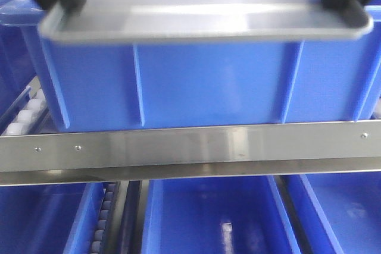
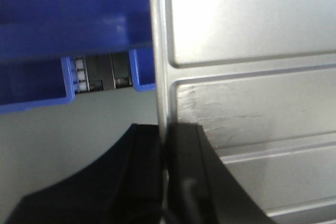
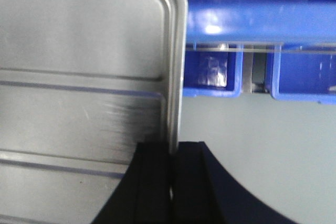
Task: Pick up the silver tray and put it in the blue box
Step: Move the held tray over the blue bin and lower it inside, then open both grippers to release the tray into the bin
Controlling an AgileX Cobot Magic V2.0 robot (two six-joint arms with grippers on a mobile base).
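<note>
You see the silver tray (image 1: pixel 208 10) held in the air in front of the blue box (image 1: pixel 208 81), with its flared rim partly hiding the box's front wall. It is dull sheet metal with rounded corners and long ridges in a recessed panel. The left pincer (image 2: pixel 163 166) and right pincer (image 3: pixel 170 177) clamp its rim at opposite ends. The box stands upright, bright blue, with vertical ribs on its front wall.

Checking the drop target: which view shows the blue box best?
The exterior front-facing view: the blue box shows its near wall, behind the silver tray. Both wrist views catch only blurred blue rim fragments.
</note>
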